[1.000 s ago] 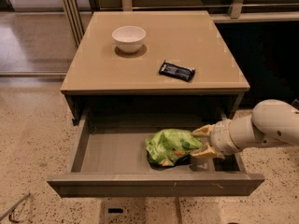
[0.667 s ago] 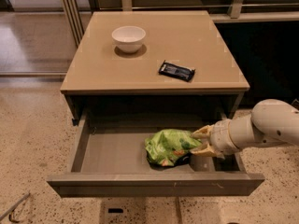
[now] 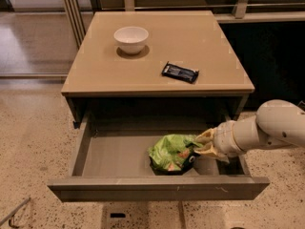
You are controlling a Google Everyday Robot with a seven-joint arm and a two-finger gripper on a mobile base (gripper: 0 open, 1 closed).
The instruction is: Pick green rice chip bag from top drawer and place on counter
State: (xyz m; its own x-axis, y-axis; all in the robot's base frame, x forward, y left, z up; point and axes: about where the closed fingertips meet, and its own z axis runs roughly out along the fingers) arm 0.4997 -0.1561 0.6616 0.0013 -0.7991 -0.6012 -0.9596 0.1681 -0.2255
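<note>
Here's the wide, shallow grey-brown top drawer, pulled right out, and inside it, toward its right half and close to its front wall, lies the crumpled bright-green foil rice chip bag, orange-white print showing, with a dark patch on its lower edge. In over the drawer's right side wall comes the white arm, and its two-finger gripper sits inside the drawer at the bag's right end, jaws closed, one tan finger above and one below the bag's tip, just at the foil. Directly above the drawer, the square tan, slightly glossy counter overhangs the drawer's rear. On it, over the drawer's left part, stands a round white bowl; over the drawer's right part lies a small flat black wrapper. Count them: one bag, one bowl, one wrapper, one drawer, one gripper.
</note>
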